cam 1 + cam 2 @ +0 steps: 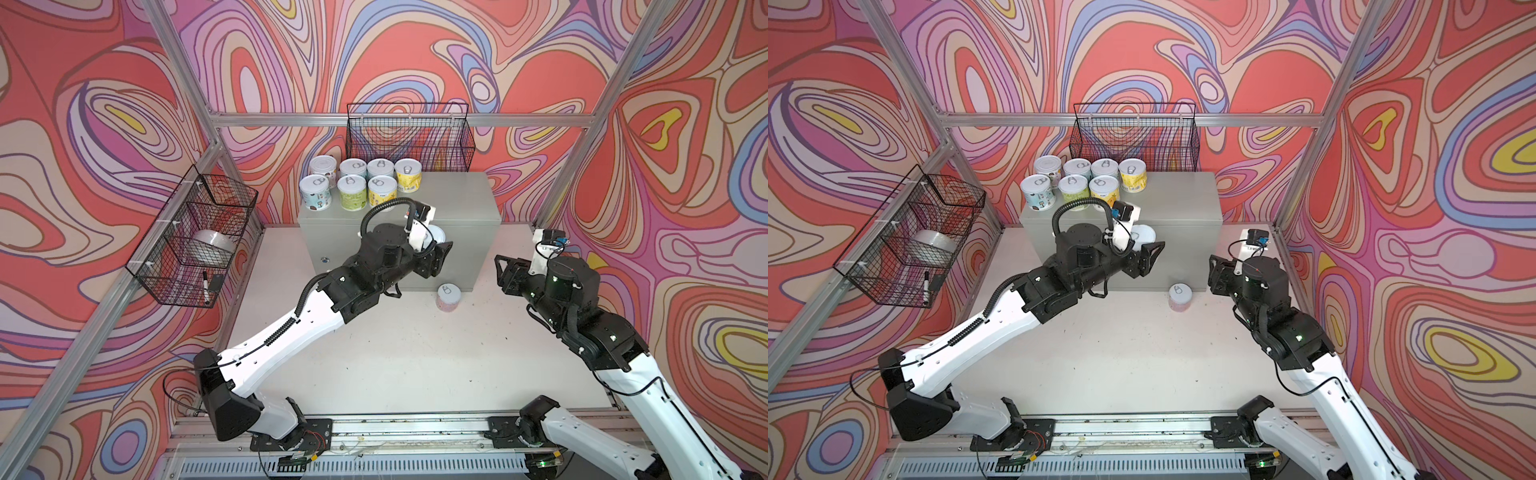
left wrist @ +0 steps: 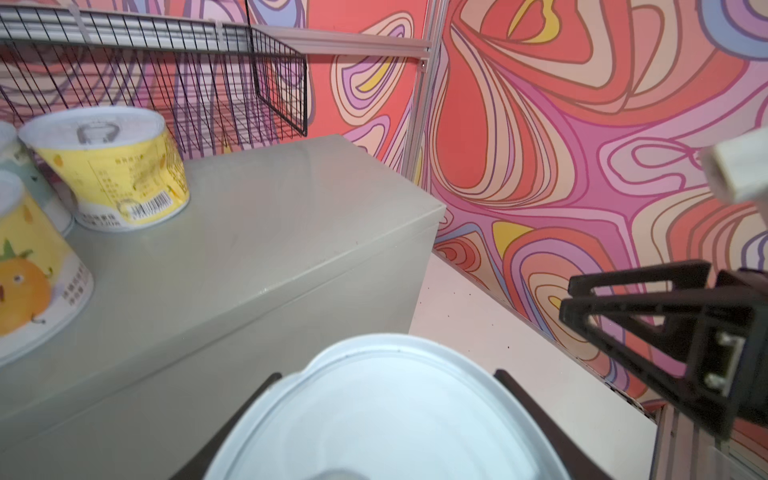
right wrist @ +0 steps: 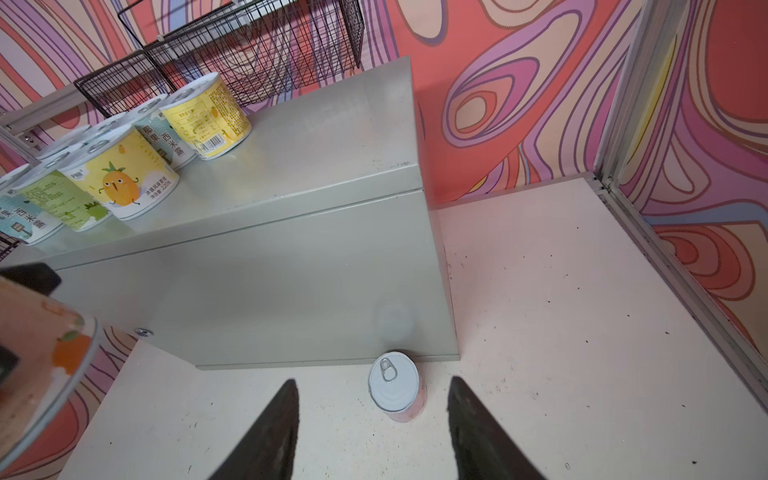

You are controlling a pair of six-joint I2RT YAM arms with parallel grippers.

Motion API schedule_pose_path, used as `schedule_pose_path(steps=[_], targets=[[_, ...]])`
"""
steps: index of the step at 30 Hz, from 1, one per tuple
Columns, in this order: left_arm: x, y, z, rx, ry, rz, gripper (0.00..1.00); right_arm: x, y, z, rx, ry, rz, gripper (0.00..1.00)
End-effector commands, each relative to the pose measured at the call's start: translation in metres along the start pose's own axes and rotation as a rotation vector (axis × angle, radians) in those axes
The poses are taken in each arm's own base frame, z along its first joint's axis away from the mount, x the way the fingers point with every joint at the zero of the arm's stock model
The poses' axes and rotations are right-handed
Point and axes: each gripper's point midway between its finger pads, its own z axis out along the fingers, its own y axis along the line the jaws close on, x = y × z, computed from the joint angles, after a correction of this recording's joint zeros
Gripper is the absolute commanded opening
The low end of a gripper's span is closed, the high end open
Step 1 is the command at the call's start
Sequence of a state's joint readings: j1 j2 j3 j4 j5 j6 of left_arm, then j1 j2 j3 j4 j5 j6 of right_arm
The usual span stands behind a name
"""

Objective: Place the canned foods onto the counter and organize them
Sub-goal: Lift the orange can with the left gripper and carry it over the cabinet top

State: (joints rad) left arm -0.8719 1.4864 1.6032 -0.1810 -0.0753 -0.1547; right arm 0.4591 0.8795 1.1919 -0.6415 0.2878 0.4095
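At the table front: one can in the claw, one can left on the base board

Before the light-grey rectangular metal cabinet serving as the table [image 1: 457,199], the left claw [image 2: 387,374] is closed around a short can with a white lid and peach-orange label [image 2: 386,419]. It is held upright just in front of the top edge and not yet over it. Seven pastel-labelled cans [image 1: 357,183] stand in two rows on the rear left of the table top. A pink-labelled can [image 1: 449,297] stands upright on the white base board [image 1: 395,353], just beside the table's front wall near its right corner. The right claw [image 3: 371,386] hovers near that can, jaws apart and empty.

Risks, as judged:
- The held can may strike the table's front edge if carried forward too low, which could shift it in the grip.
- The left arm's cable loop passes close to the front row and could topple a can there.
- With the pink-labelled can so close to the wall, a finger may hit the wall or tip the can.
- The two claws are working near each other and could collide
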Motion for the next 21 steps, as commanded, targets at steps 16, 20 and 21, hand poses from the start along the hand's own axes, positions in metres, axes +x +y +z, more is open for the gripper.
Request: schedule_pose_path(steps=[16, 20, 21], targets=[[-0.055, 0.067, 0.095, -0.114, -0.013, 0.036, 0.00, -0.025, 0.002, -0.011, 0.006, -0.066, 0.005, 0.58], [-0.048, 0.084, 0.113, -0.123, 0.023, 0.037, 0.00, -0.023, -0.003, -0.011, 0.028, -0.065, -0.014, 0.58], [-0.043, 0.087, 0.117, -0.127, 0.038, 0.035, 0.00, -0.022, -0.003, -0.011, 0.030, -0.064, -0.012, 0.58]])
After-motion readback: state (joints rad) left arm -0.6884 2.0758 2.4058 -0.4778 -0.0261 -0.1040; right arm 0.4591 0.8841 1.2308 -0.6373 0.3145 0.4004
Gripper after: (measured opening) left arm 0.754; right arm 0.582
